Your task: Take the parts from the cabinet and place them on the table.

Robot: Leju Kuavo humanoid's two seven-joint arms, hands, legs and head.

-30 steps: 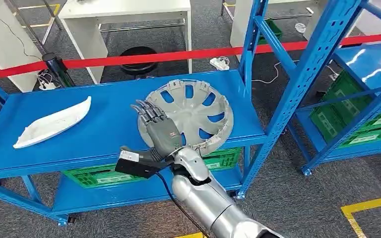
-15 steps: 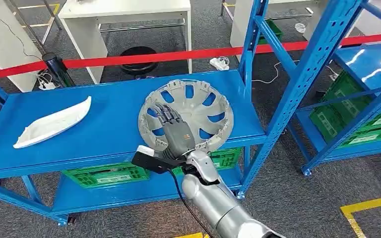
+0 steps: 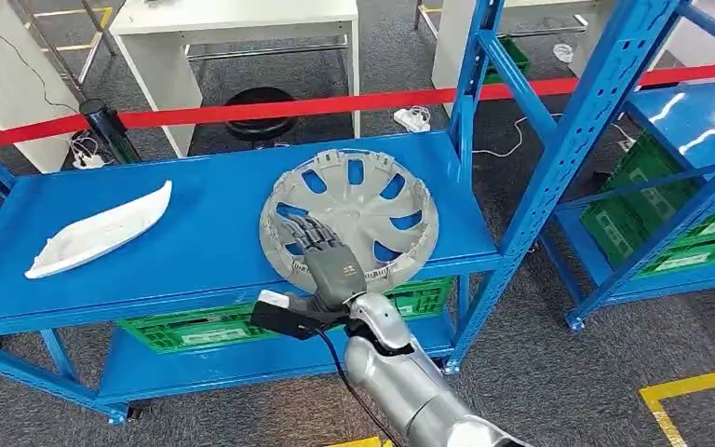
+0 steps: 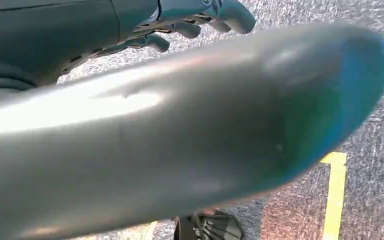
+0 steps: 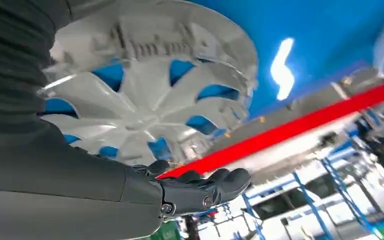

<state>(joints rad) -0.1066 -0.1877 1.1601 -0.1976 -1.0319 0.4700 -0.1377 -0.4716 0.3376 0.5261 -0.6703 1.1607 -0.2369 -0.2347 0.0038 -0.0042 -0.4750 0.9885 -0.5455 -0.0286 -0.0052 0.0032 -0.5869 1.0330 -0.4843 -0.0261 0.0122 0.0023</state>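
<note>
Head view shows the right robot hand [image 3: 330, 261] reaching over the near rim of a grey wheel cover [image 3: 349, 216], which lies flat on the blue shelf [image 3: 195, 233] of a cabinet rack. Its fingers are spread over the cover's near-left spokes, holding nothing; contact cannot be confirmed. The cover's centre lies just ahead and slightly right of the robot hand. A white curved part [image 3: 100, 231] rests well apart on the left, its long axis running left to right, tilted away. Left wrist view shows the left robot hand [image 4: 195, 15] over carpet, fingers curled loosely, apparently holding nothing. The right arm is nearer the cover.
</note>
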